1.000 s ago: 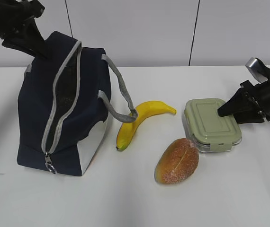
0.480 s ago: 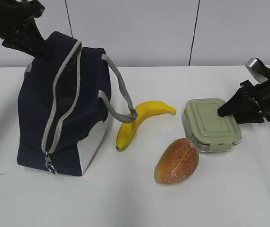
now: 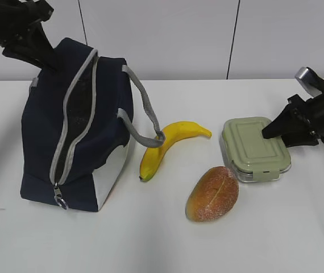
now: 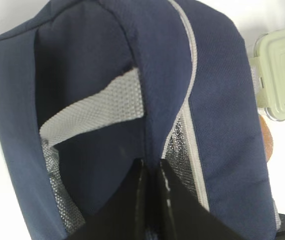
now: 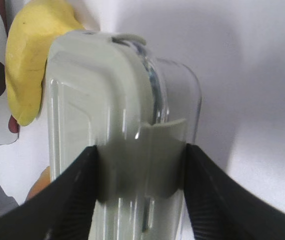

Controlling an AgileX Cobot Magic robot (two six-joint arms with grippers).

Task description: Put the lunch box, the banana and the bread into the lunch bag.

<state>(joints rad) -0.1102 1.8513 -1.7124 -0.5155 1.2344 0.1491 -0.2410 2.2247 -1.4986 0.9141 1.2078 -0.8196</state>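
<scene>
— Four task items on the white desk (image 3: 162, 244). Where is each?
— Lunch box (image 3: 253, 149), sage lid on, flat at right. Bread (image 3: 212, 193) just in front of its left corner, close, contact unclear. Banana (image 3: 165, 145) left of the box, lying apart from it, its middle by the lunch bag's grey strap. Lunch bag (image 3: 77, 128) upright at far left, zipper seam parted, silver lining showing in the gap; metal ring pull sits low at the front.

— Right hand?
— Right hand (image 5: 140, 192) pinches the lunch box. Wrist view: one dark finger (image 5: 77, 195) on the lid side, the other on the outer side, the clip tab between them. Banana (image 5: 30, 60) shows beyond the box's far end.

— Left hand?
— Left hand (image 4: 151, 172) pressed together, fingers nearly touching, clamped at the bag's top rear edge, navy fabric appearing caught between. Exterior view: it sits at the bag's upper back corner (image 3: 40, 54). Grey strap loop lies just ahead of the fingertips.

— Anything behind?
— Pale wall (image 3: 167, 34), two dark vertical seams.
</scene>
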